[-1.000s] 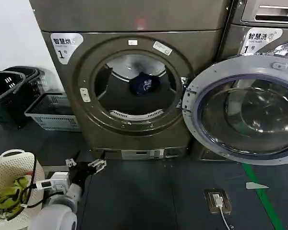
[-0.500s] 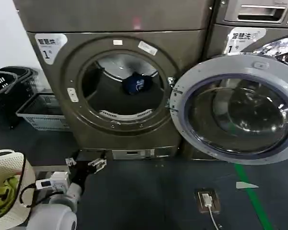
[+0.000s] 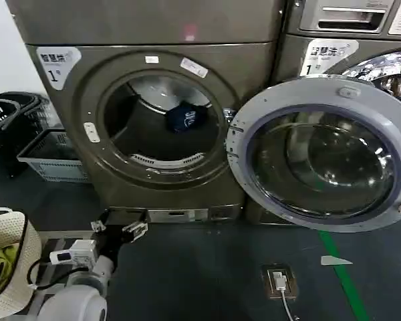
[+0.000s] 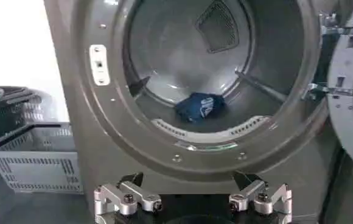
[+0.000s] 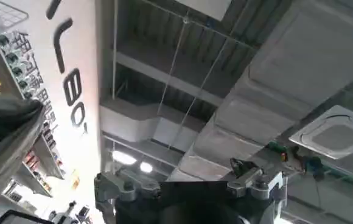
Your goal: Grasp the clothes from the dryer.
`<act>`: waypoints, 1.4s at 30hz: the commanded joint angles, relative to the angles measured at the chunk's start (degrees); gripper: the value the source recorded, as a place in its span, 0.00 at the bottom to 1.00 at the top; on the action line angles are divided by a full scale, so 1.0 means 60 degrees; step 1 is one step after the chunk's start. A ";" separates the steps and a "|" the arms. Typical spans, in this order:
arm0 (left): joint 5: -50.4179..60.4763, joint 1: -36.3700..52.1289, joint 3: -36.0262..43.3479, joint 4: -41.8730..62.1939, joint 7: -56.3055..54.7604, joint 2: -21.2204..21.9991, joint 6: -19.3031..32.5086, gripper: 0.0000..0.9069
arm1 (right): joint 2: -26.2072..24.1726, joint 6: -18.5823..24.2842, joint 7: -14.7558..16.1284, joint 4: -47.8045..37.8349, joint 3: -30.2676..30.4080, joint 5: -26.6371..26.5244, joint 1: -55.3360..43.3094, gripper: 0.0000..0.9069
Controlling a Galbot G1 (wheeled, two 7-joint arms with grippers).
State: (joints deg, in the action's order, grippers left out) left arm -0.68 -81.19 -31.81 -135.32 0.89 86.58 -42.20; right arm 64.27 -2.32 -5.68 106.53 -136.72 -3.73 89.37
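A dark blue bundle of clothes point(image 3: 182, 117) lies at the back of the dryer point(image 3: 154, 180) drum, and the left wrist view has the same clothes point(image 4: 199, 106) just behind the drum's lip. The round door point(image 3: 321, 154) is swung fully open to the right. My left gripper point(image 3: 120, 228) hangs low in front of the dryer's base, well below the opening and apart from the clothes. Its fingers point(image 4: 128, 198) are open with nothing between them. My right gripper point(image 5: 188, 176) points up at the ceiling, open and empty.
A grey crate point(image 3: 50, 157) and a black basket point(image 3: 7, 124) stand on the floor left of the dryer. A white basket point(image 3: 13, 241) with yellow-green cloth is at my lower left. A floor socket point(image 3: 279, 281) and green line point(image 3: 341, 274) lie right.
The head view has swung right, so the dryer, door and baskets sit further left in the picture. The left gripper holds the same place, still open.
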 commanded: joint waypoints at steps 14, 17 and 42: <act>0.0016 -0.0064 0.0063 -0.0092 0.0021 -0.0042 -0.0467 1.00 | 0.0080 -0.0033 -0.0069 -0.0623 -0.1059 -0.0380 0.0230 1.00; 0.0013 -0.0103 0.0041 -0.0135 0.0021 -0.0057 -0.0467 1.00 | 0.0080 -0.0014 -0.0042 -0.0555 -0.0870 -0.0349 0.0243 1.00; 0.0077 -0.0144 0.0079 -0.0311 -0.0117 0.0004 -0.0467 1.00 | 0.0090 -0.0127 -0.0043 -0.0383 -0.0431 -0.0163 0.0148 1.00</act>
State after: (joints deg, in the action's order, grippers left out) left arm -0.27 -82.00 -31.39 -136.71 0.67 86.61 -42.20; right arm 64.73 -3.05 -5.95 104.17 -139.40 -4.70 90.27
